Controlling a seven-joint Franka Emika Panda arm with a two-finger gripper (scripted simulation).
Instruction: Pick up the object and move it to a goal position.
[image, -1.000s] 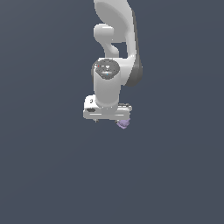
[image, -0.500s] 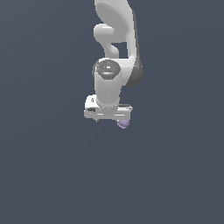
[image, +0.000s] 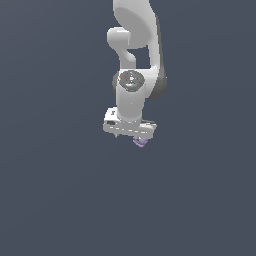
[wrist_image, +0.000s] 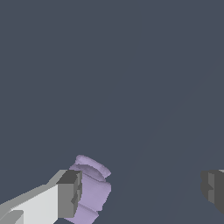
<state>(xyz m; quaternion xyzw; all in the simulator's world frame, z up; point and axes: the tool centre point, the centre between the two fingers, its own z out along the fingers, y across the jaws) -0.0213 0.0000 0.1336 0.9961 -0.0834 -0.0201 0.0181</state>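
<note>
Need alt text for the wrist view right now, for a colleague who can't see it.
A lavender ridged blob sits against one grey finger pad of the open gripper, with a wide gap to the other pad. Behind them is only plain dark grey background.

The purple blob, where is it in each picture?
Exterior view: the purple blob peeks out just under the white gripper, near the picture's middle, toward the exterior view's right end of the hand.
Wrist view: the blob sits against one grey fingertip pad, with the other pad far off and the jaws wide apart.
Shared landmark: the gripper itself.
</note>
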